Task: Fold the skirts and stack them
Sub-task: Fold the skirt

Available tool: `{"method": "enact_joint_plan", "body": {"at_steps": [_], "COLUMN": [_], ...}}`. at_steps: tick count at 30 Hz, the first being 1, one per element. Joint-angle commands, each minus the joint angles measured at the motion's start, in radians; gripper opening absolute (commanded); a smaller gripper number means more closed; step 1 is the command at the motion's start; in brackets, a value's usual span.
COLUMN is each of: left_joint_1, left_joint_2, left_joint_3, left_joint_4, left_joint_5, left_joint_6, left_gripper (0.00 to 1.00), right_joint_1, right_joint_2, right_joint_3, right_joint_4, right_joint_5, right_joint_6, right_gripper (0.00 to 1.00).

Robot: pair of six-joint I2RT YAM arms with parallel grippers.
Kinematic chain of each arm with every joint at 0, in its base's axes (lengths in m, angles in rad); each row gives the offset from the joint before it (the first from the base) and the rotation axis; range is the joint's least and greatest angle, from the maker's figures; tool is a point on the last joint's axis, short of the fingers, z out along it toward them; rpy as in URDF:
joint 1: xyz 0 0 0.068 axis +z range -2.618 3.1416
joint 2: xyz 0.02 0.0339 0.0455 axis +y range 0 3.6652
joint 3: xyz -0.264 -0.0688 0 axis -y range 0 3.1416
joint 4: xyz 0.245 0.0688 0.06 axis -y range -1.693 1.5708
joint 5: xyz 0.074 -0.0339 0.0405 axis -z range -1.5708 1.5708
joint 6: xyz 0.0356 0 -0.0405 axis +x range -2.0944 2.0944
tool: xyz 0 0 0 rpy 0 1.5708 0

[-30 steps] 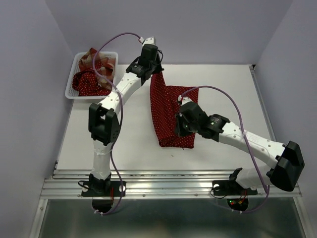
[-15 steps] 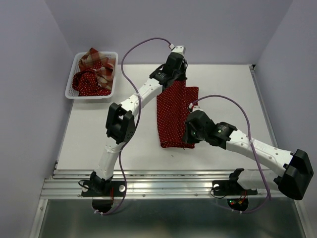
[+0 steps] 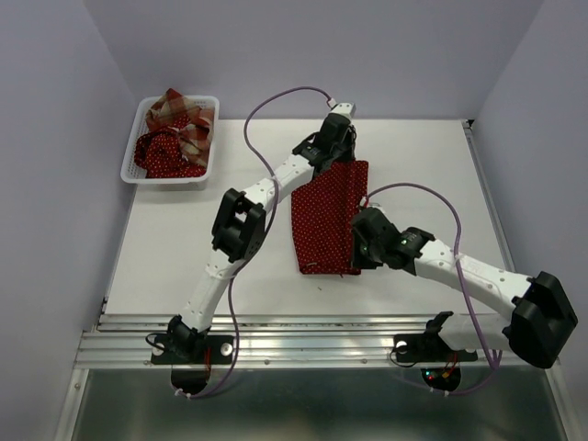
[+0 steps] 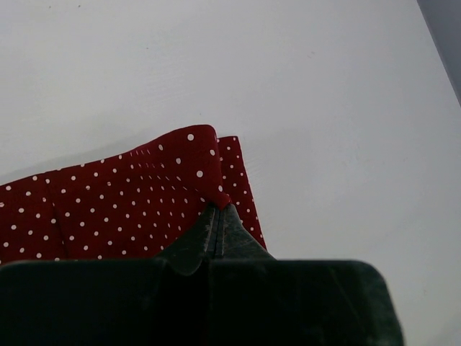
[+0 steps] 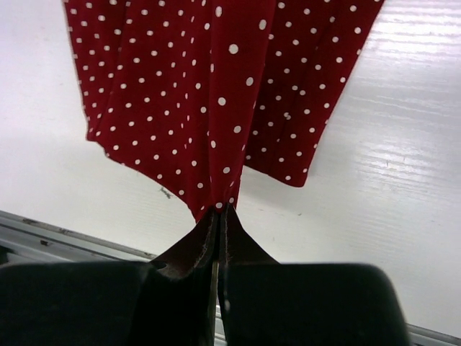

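A dark red polka-dot skirt [image 3: 323, 216] lies lengthwise on the white table, folded over itself. My left gripper [image 3: 342, 158] is shut on its far corner [image 4: 216, 198], held up above the table. My right gripper [image 3: 358, 250] is shut on the near edge of the skirt [image 5: 220, 202] and holds it slightly raised. A second polka-dot skirt [image 3: 165, 154] and the red-and-cream plaid skirt [image 3: 179, 115] lie crumpled in the white basket [image 3: 133, 138] at the far left.
The basket stands at the table's far left corner. The metal rail [image 3: 312, 335] runs along the near edge, close below the skirt in the right wrist view [image 5: 57, 234]. Purple walls enclose the table.
My left gripper has carried the skirt's far corner from left to right over the cloth. My right gripper has moved right with the near edge. The skirt is now folded narrower.
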Motion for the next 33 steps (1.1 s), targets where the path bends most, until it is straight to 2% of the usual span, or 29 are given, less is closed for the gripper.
{"method": "enact_joint_plan", "body": {"at_steps": [1, 5, 18, 22, 24, 25, 27, 28, 31, 32, 33], "left_joint_1": [0.001, -0.002, -0.007, -0.007, -0.007, -0.007, -0.007, -0.007, -0.007, -0.007, -0.007], "left_joint_2": [0.010, 0.042, 0.122, 0.131, 0.134, 0.136, 0.122, 0.113, 0.064, 0.051, 0.038], "left_joint_3": [0.077, 0.077, 0.076, 0.077, 0.082, 0.085, 0.091, 0.090, 0.085, 0.085, 0.085], "left_joint_4": [0.102, 0.143, 0.206, 0.215, 0.226, 0.226, 0.220, 0.220, 0.220, 0.223, 0.223], "left_joint_5": [0.014, 0.072, 0.087, 0.094, 0.101, 0.103, 0.120, 0.126, 0.143, 0.152, 0.153], "left_joint_6": [0.013, 0.013, 0.008, 0.001, -0.002, -0.004, -0.006, -0.004, 0.005, 0.007, 0.008], "left_gripper": [0.00, 0.00, 0.00, 0.08, 0.16, 0.33, 0.43, 0.59, 0.81, 0.95, 0.99], "right_joint_1": [-0.034, -0.055, -0.109, -0.118, -0.118, -0.118, -0.118, -0.118, -0.118, -0.118, -0.118], "right_joint_2": [0.026, 0.048, 0.131, 0.137, 0.129, 0.123, 0.090, 0.073, -0.007, -0.030, -0.051], "right_joint_3": [-0.028, -0.062, -0.115, -0.112, -0.105, -0.099, -0.068, -0.057, -0.002, 0.010, 0.021], "right_joint_4": [0.032, 0.079, 0.149, 0.147, 0.142, 0.124, 0.094, 0.057, -0.008, -0.038, -0.046], "right_joint_5": [-0.023, -0.069, -0.074, -0.054, -0.037, -0.033, -0.022, -0.013, 0.022, 0.030, 0.029], "right_joint_6": [-0.010, -0.013, -0.013, -0.003, 0.003, 0.013, 0.016, 0.016, 0.005, 0.002, -0.004], "right_gripper": [0.01, 0.01, 0.01, 0.07, 0.18, 0.25, 0.33, 0.34, 0.53, 0.69, 0.72]}}
